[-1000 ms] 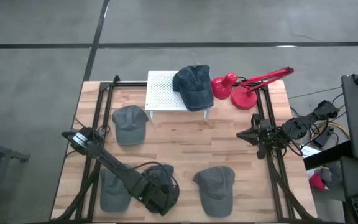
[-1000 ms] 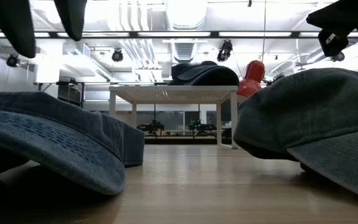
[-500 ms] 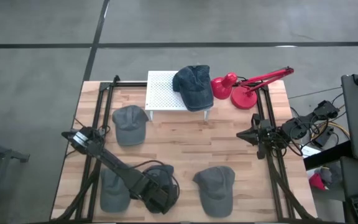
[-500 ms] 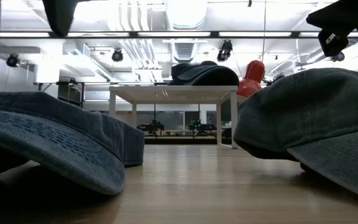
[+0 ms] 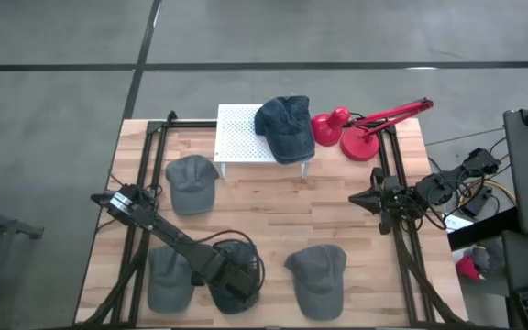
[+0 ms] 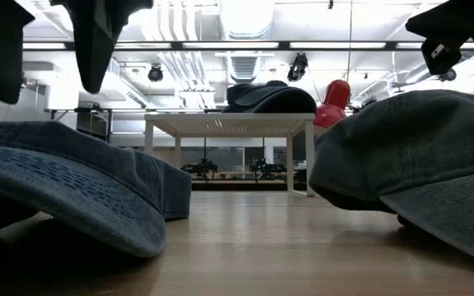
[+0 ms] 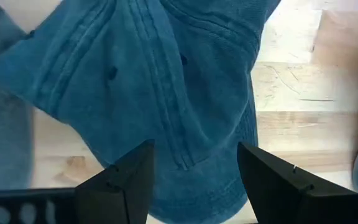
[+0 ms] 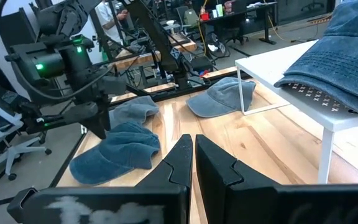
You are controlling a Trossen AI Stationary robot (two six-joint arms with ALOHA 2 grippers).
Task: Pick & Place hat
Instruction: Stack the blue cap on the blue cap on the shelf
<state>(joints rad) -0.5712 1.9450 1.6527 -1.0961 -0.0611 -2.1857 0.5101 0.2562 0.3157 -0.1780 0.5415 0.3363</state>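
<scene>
Several denim hats lie crown-up on the wooden table. A dark blue hat (image 5: pixel 235 261) lies near the near edge, and my left gripper (image 5: pixel 232 289) hovers over it, open. In the left wrist view its fingers (image 7: pixel 196 149) stand apart over the hat's crown (image 7: pixel 160 93) without touching it. In the low view the gripper (image 6: pixel 46 90) hangs above the hat (image 6: pixel 72 189). My right gripper (image 5: pixel 371 199) waits shut at the table's right side, also seen in its wrist view (image 8: pixel 190 142). Another blue hat (image 5: pixel 285 126) rests on a white stand (image 5: pixel 241 137).
Grey hats lie at the left middle (image 5: pixel 191 183), near left (image 5: pixel 166 280) and near right (image 5: pixel 319 275). A red desk lamp (image 5: pixel 356 133) stands at the far right, beside the white stand. Bare wood (image 5: pixel 282 206) shows across the table's middle. Black frame rails run along both sides.
My left gripper has shifted a little toward the far edge, over the dark blue hat. In the low view its fingers came further down into the picture. They stay open. The hats have not moved.
</scene>
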